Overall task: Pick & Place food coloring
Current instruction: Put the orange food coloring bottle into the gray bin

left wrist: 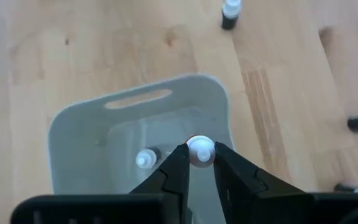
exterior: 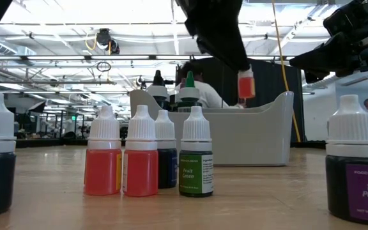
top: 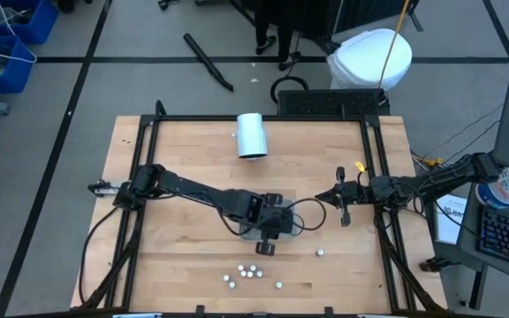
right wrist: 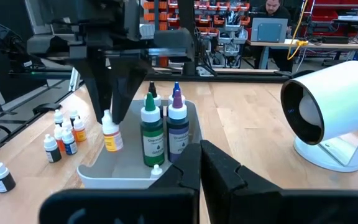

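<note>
A: Which step is this?

B: Placing. The left gripper [left wrist: 201,163] hangs over the grey tray [top: 251,233], clamped on the cap of an orange food coloring bottle [right wrist: 111,135]; a few bottles already stand inside.

A: Next?

B: Probably lower and release, clear of those. The right gripper [right wrist: 199,163] waits beside the tray, pinched shut on nothing.

A: The rest?

B: More bottles [top: 247,273] stand near the tray on the wooden table [top: 175,168]; workshop shelving behind.
</note>
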Available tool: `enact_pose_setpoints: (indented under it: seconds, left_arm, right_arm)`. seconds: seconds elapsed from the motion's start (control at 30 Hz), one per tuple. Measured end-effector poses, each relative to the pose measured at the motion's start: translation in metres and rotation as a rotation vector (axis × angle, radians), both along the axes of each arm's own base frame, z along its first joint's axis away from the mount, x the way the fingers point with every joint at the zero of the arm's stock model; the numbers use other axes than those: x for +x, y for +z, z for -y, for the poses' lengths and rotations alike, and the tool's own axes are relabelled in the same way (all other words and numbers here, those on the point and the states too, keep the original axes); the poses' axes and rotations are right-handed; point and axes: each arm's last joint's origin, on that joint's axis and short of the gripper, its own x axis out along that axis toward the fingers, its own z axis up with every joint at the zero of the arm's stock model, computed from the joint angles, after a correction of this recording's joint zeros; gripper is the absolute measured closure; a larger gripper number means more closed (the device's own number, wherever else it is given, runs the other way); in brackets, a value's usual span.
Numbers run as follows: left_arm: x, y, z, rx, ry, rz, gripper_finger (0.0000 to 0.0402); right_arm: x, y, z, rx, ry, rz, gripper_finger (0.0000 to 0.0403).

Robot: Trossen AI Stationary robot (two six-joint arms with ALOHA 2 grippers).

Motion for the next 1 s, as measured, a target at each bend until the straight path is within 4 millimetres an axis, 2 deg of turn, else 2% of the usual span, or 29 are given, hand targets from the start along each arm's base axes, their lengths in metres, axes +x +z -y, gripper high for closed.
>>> enact_pose_setpoints:
  seconds: [0.13,0.27,0.67,0.87,1.0]
  left_arm:
    - [-0.001,-0.006,-0.001,-0.004,0.049,-0.008,0.0349]
    - [-0.003,-0.014,-0.002,0.0,0.085,-0.021,0.0342]
    - [-0.004,-0.042,-0.002,-0.021,0.074,-0.003,0.0327]
    - [-0.004,-0.049,-0.002,-0.024,0.074,0.004,0.0326]
    - [-0.002,-0.062,-0.002,-0.016,0.066,-0.018,0.0326]
  right_arm:
    - [0.0,0.0,0.0,0.0,0.0,0.0,0.0403]
    - [0.0,0.0,0.0,0.001,0.0,0.002,0.0403]
    - [0.0,0.0,0.0,0.001,0.0,0.005,0.0403]
    - [0.0,0.001,0.0,0.001,0.0,0.005,0.0403]
    - [0.0,0.001,0.0,0.001,0.0,0.005,0.0403]
